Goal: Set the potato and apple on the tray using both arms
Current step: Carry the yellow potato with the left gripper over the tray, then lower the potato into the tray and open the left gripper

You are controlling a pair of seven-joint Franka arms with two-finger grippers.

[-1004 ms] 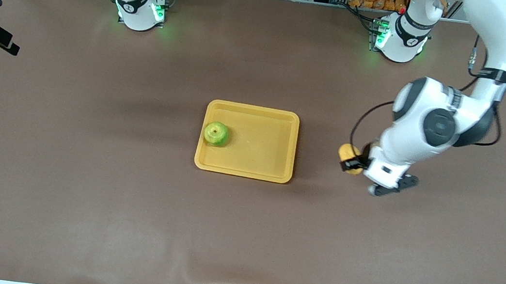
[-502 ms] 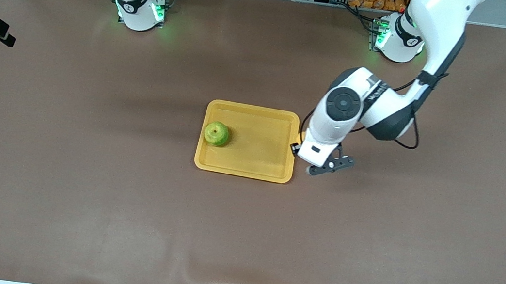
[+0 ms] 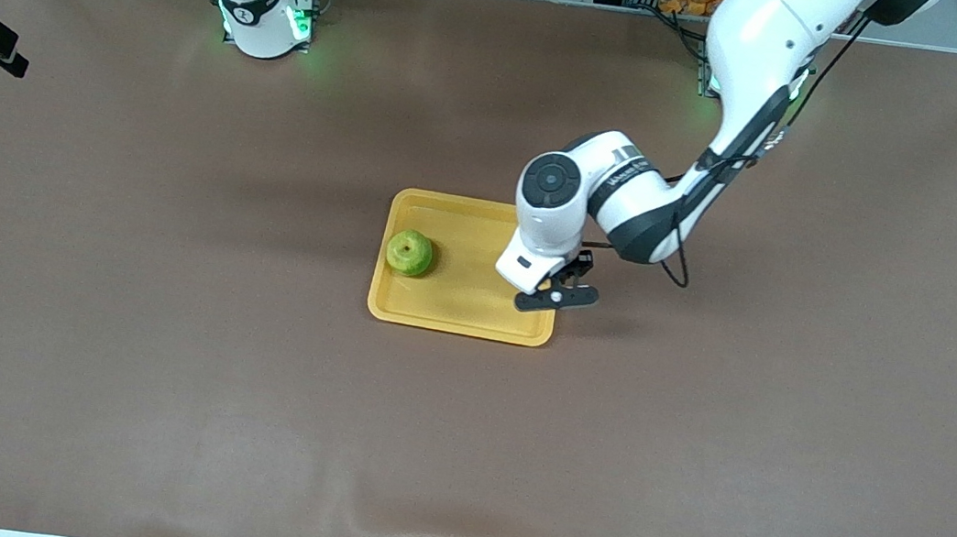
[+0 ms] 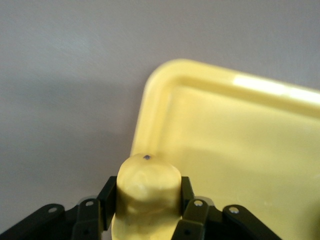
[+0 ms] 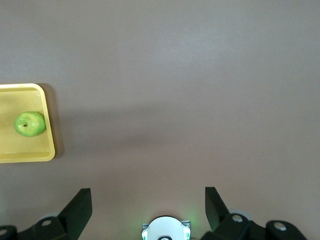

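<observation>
The yellow tray (image 3: 459, 328) lies mid-table. The green apple (image 3: 409, 253) sits in it at the right arm's end, and shows in the right wrist view (image 5: 30, 124). My left gripper (image 3: 538, 282) is over the tray's end toward the left arm. The front view hides the potato under the wrist. In the left wrist view the left gripper (image 4: 147, 195) is shut on the yellow-orange potato (image 4: 147, 177), held over the tray (image 4: 240, 145) near a corner of its rim. My right gripper (image 5: 147, 207) is open and empty, high over the table by its base.
The right arm's base (image 3: 262, 14) and the left arm's base (image 3: 715, 76) stand along the table's back edge. Bare brown tabletop (image 3: 454, 450) surrounds the tray. The tray also shows in the right wrist view (image 5: 30, 156).
My left arm has carried the potato from the table's left-arm end to over the tray's end. The apple and tray have not moved.
</observation>
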